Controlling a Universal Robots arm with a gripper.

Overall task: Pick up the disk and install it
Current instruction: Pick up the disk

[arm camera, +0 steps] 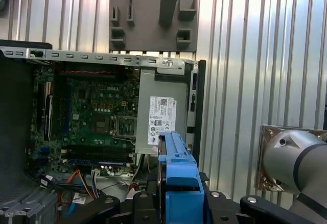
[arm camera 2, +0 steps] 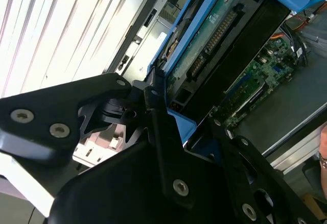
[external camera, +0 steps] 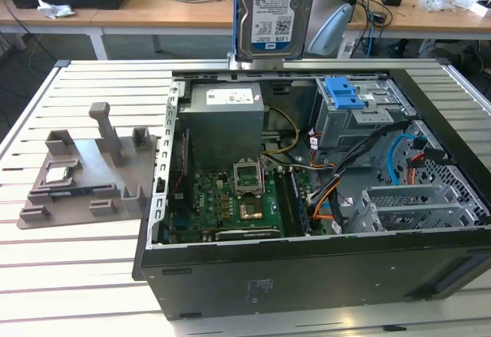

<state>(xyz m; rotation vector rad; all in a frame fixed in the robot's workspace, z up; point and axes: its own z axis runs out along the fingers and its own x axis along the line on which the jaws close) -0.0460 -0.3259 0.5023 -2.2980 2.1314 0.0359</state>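
The disk [external camera: 276, 11], a silver drive with a white-and-blue label and a blue frame, hangs upright in the air above the back wall of the open computer case [external camera: 307, 268], over the power supply. In the second wrist view my gripper [arm camera 2: 180, 124] is shut on the disk [arm camera 2: 204, 55], its black fingers [arm camera 2: 156, 112] clamping the blue frame from both sides. The first wrist view looks down along the disk's blue edge [arm camera: 178, 163] into the case.
Inside the case lie the motherboard [external camera: 230, 199], the grey power supply [external camera: 222, 110], a drive cage with a blue bracket [external camera: 343, 91] and loose cables [external camera: 399, 160]. A grey fixture [external camera: 92, 172] holding a small chip [external camera: 57, 173] sits on the slatted table [external camera: 69, 275].
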